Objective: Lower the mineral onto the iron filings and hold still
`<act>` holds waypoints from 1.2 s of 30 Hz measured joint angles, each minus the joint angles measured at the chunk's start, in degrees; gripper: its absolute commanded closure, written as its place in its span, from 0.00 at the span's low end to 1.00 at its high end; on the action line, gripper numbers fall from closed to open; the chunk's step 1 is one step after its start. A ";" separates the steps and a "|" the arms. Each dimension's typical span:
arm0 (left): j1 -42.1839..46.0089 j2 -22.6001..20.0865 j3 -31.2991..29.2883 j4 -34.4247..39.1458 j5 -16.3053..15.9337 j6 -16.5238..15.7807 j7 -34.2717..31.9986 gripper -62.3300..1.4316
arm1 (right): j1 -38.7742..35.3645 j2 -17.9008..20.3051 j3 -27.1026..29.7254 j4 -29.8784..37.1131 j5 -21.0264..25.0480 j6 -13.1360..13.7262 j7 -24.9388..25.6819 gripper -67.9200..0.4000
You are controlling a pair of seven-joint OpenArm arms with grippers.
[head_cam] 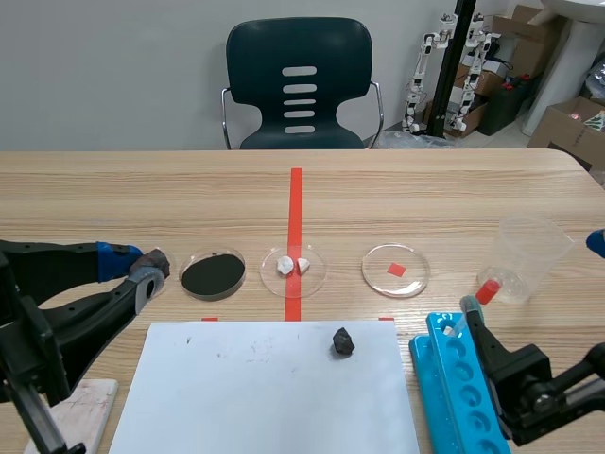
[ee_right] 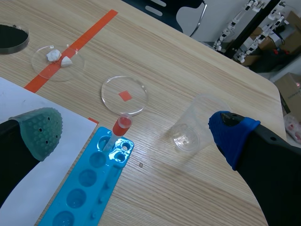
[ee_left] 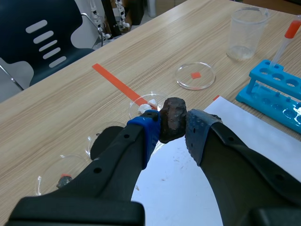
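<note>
Mineral (ee_left: 173, 118), a dark bumpy lump that looks hard and a bit heavy, is pinched by its two sides in the left tool (head_cam: 149, 270), just at nine o'clock from the black iron filings (head_cam: 213, 274), while the right tool (ee_right: 136, 132) gapes wide.

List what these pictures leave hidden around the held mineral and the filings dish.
- Scene view: the mineral is partly covered by the left gripper; the left wrist view shows the mineral better.
- Left wrist view: much of the iron filings sits behind a finger.
- The mineral's height above the table is unreadable in both views.
- Left wrist view: the red bit in the small dish is too small to identify.
</note>
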 measured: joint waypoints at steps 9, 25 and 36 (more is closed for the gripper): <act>0.00 0.00 0.00 0.00 0.00 0.00 0.00 0.79 | 0.00 0.00 0.00 0.00 0.00 0.00 0.00 0.00; 0.00 0.00 0.00 0.00 0.00 0.00 0.00 0.79 | 0.00 0.00 0.00 0.00 0.00 0.00 0.00 0.00; -7.28 0.00 0.07 0.00 -3.48 -1.01 17.51 0.79 | 0.00 0.00 0.00 0.00 0.00 0.00 0.00 0.00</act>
